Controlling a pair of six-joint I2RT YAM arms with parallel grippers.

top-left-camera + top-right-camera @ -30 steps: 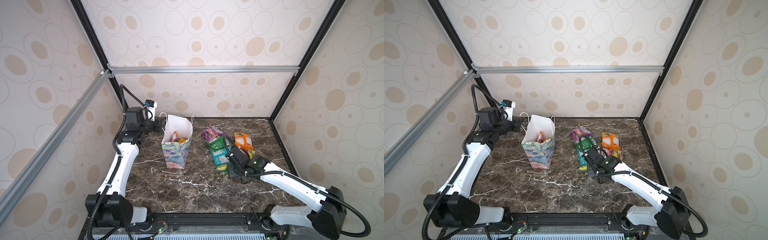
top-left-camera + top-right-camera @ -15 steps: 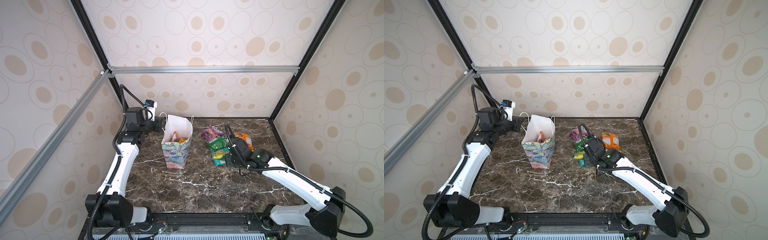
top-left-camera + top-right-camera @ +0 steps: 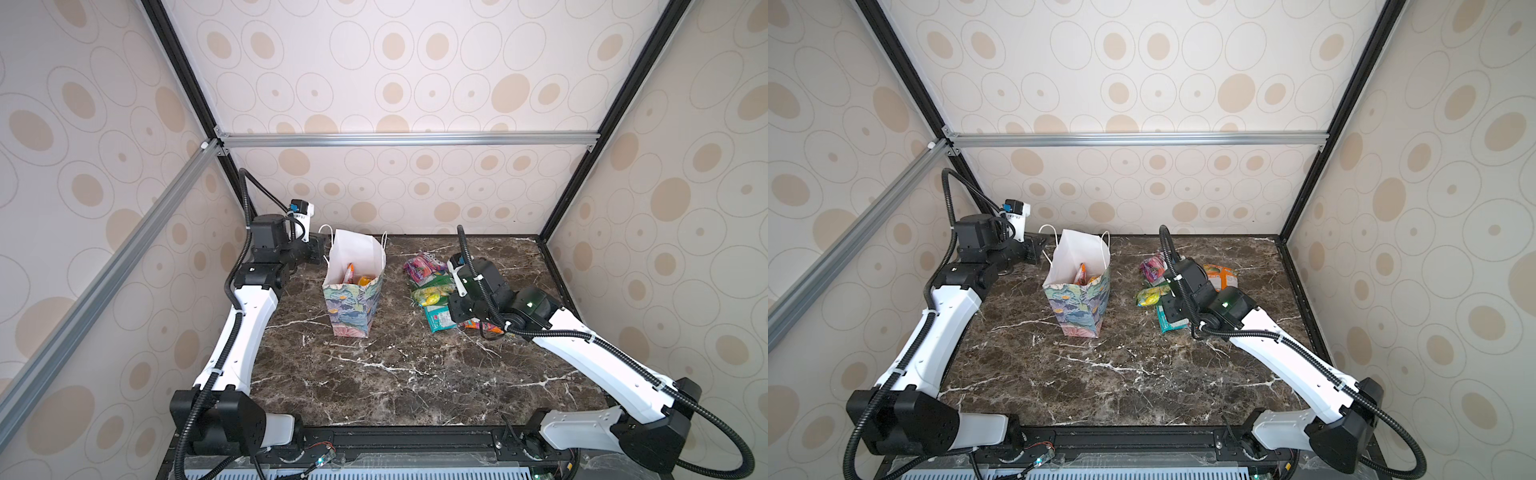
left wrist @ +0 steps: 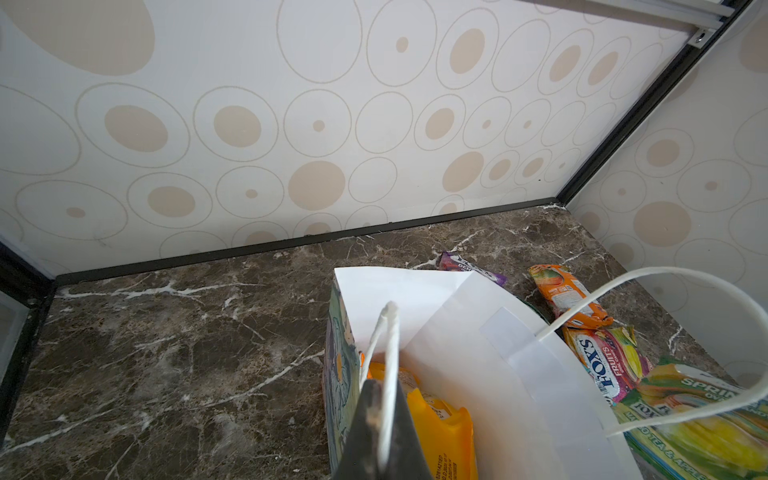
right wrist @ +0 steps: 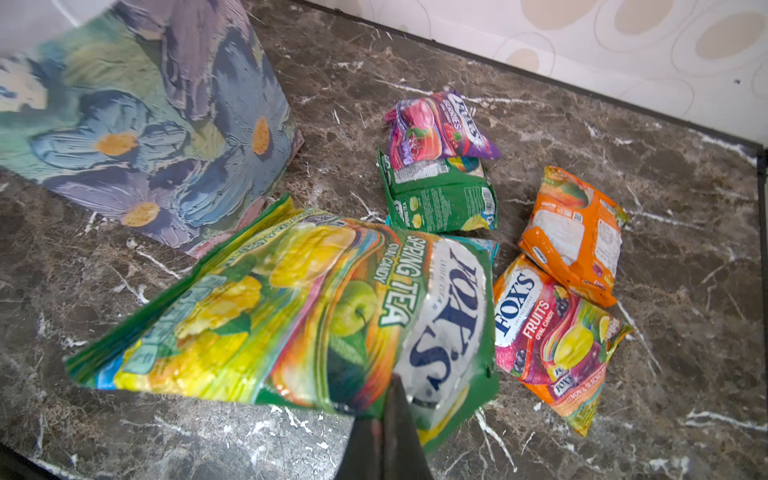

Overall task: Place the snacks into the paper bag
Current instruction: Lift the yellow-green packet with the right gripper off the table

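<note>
The paper bag point(image 3: 352, 299) point(image 3: 1079, 303) stands upright and open at the back left, floral outside, white inside. My left gripper point(image 4: 384, 415) is shut on its near cord handle point(image 4: 390, 353). A yellow-orange snack point(image 4: 436, 424) lies inside the bag. My right gripper point(image 5: 390, 399) is shut on a corner of a green-yellow FOX'S Spring Tea packet point(image 5: 291, 307) point(image 3: 430, 293), held above the table just right of the bag. On the table lie more snacks: pink-purple point(image 5: 436, 129), green point(image 5: 440, 195), orange point(image 5: 573, 232), a FOX'S Fruits packet point(image 5: 552, 336) and a teal one point(image 3: 438, 320).
The dark marble table point(image 3: 395, 382) is closed in by patterned walls at the back and both sides. The loose snacks lie in a cluster at the back right, under and behind my right arm point(image 3: 582, 345). The bag's far handle point(image 4: 665, 332) loops free.
My right gripper has risen off the table and moved back toward the bag with the green-yellow packet in it. The left arm and the bag have not moved.
</note>
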